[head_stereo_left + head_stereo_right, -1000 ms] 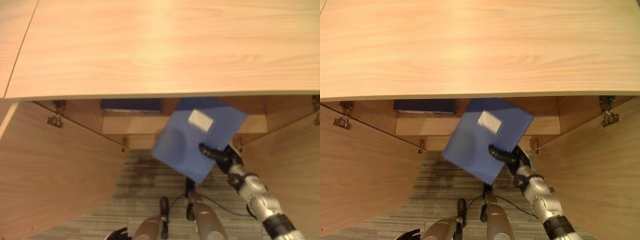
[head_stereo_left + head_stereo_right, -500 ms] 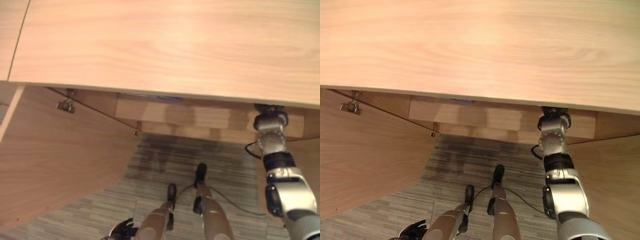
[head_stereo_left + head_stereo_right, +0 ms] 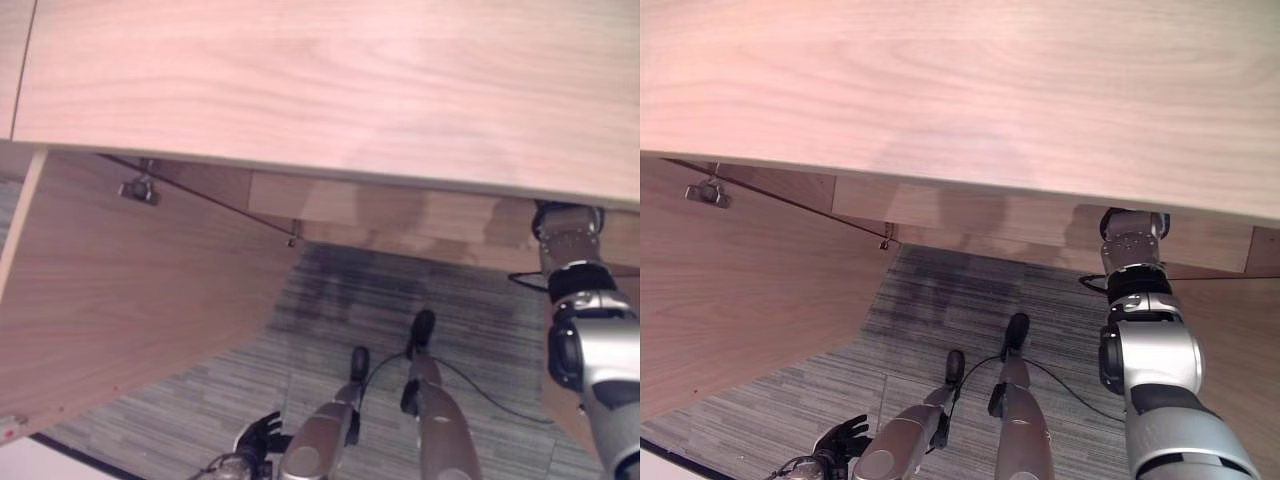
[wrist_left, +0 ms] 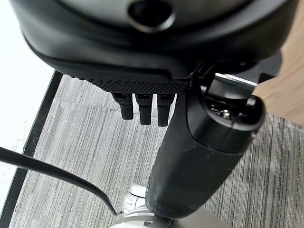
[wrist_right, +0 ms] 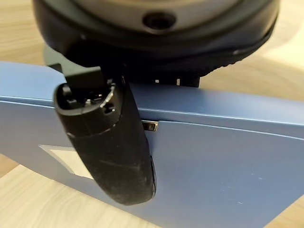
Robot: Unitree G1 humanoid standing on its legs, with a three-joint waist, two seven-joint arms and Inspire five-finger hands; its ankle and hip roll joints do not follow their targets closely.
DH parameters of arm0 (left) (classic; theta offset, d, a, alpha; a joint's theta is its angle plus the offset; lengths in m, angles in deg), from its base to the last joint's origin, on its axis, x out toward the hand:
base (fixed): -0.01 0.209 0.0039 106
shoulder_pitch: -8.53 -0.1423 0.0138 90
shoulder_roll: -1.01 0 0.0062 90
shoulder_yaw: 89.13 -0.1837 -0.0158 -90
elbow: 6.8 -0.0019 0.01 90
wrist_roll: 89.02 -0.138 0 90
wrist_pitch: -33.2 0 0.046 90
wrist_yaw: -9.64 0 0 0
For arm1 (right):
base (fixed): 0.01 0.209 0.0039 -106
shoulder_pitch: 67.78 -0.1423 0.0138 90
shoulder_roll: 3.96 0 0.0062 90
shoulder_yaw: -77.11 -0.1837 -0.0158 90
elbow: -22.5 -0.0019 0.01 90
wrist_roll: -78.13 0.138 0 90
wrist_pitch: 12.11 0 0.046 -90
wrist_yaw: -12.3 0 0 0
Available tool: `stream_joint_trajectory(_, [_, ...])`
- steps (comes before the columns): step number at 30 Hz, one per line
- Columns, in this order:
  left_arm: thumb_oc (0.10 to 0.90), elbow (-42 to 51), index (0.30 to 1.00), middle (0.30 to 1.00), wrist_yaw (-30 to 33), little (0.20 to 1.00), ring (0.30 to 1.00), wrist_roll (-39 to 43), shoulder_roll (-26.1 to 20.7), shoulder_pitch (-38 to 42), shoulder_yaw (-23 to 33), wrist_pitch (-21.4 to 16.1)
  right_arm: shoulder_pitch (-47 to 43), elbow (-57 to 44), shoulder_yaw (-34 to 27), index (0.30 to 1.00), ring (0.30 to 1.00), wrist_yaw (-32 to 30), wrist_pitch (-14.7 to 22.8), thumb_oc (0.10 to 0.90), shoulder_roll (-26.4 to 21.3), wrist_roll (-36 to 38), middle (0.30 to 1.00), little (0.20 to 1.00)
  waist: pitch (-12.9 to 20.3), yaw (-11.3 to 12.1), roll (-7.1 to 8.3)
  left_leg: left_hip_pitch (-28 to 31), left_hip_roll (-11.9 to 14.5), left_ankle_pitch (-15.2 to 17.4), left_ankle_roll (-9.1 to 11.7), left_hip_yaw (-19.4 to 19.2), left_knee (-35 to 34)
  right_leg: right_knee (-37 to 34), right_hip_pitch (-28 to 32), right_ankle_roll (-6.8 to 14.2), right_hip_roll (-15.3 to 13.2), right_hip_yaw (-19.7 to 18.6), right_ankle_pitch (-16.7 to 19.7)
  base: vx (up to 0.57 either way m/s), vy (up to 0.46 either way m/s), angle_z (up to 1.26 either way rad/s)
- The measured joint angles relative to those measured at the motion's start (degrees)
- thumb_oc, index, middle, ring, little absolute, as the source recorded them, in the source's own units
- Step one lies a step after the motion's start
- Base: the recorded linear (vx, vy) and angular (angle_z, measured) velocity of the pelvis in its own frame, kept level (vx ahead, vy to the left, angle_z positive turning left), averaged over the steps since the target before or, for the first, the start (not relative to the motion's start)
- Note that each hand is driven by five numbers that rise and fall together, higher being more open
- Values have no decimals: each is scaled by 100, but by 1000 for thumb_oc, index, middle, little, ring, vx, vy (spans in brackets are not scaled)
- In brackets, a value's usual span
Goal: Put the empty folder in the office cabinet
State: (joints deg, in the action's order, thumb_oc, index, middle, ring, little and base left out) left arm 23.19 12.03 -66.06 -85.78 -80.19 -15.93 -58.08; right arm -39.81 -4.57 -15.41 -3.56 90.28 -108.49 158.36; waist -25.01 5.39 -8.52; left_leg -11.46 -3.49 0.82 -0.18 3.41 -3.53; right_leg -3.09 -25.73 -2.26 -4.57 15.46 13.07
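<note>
Flat blue folder with white label (image 5: pixel 213 161) pinched under thumb of right hand (image 5: pixel 111 147), held tilted at pale wood shelf (image 5: pixel 42 204) inside light wooden office cabinet (image 3: pixel 960 90). Left hand (image 4: pixel 142 107) hung over grey striped carpet (image 4: pixel 80 156), fingers straight, holding nothing.

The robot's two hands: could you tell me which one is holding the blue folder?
The right hand, whose thumb presses on the blue folder; the left hand hangs open above the grey carpet, holding nothing.

No text can be read anywhere; the white label (image 5: pixel 66 159) on the blue folder (image 5: pixel 213 161) looks blank.
</note>
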Motion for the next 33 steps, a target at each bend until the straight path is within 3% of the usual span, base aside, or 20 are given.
stream_joint_trajectory(6, [800,208,900,900,99,900,900,147,-8,5,-150,15,-113,-3,-19,300,300,-123,94,400,136,112,300,300,-52,30,-74,-89,-20,-21,-6,-14,0,30,-110,-17,-17,-18,13,-6,3,0])
stream_joint_trajectory(7, [800,236,900,900,109,900,900,147,-9,6,-154,15,-112,-41,-21,425,425,-134,185,483,190,158,425,425,-63,24,-85,-88,-21,-21,-6,-16,1,31,-110,-18,-17,-22,13,-33,14,-1])
stream_joint_trajectory(8, [800,251,900,900,110,900,900,146,-9,8,-155,19,-112,-75,-35,855,855,-136,239,770,220,190,855,855,-73,17,-94,-87,-22,-21,-6,-18,1,31,-110,-21,-18,-24,16,-46,20,-2])
stream_joint_trajectory(9, [800,294,900,900,114,900,900,147,-9,12,-153,13,-113,-211,-46,900,900,-154,297,800,270,226,900,900,-108,3,-111,-81,-29,-22,-6,-29,2,38,-110,-28,-22,-37,20,-46,20,-3])
stream_joint_trajectory(16, [800,378,900,900,200,900,900,150,-14,44,-208,73,-112,-687,-28,900,900,-189,580,800,503,332,900,900,-123,-36,-117,-155,-79,-33,-23,-92,43,137,-233,-32,-66,-90,24,-59,25,-3])
stream_joint_trajectory(21, [800,458,900,900,211,900,900,152,-16,126,-217,96,-88,-1074,-53,900,900,-193,745,800,639,324,900,900,-365,-76,-127,-144,-131,-40,-35,-150,117,218,-234,-38,-119,-118,33,-48,27,-1])
stream_joint_trajectory(33, [800,573,900,900,229,900,900,144,-32,138,-224,132,400,-2011,-106,900,900,-223,1162,800,1367,323,900,900,-367,-129,-126,-88,-184,-68,-57,-246,122,258,-235,-48,-142,-245,78,-38,45,-3])
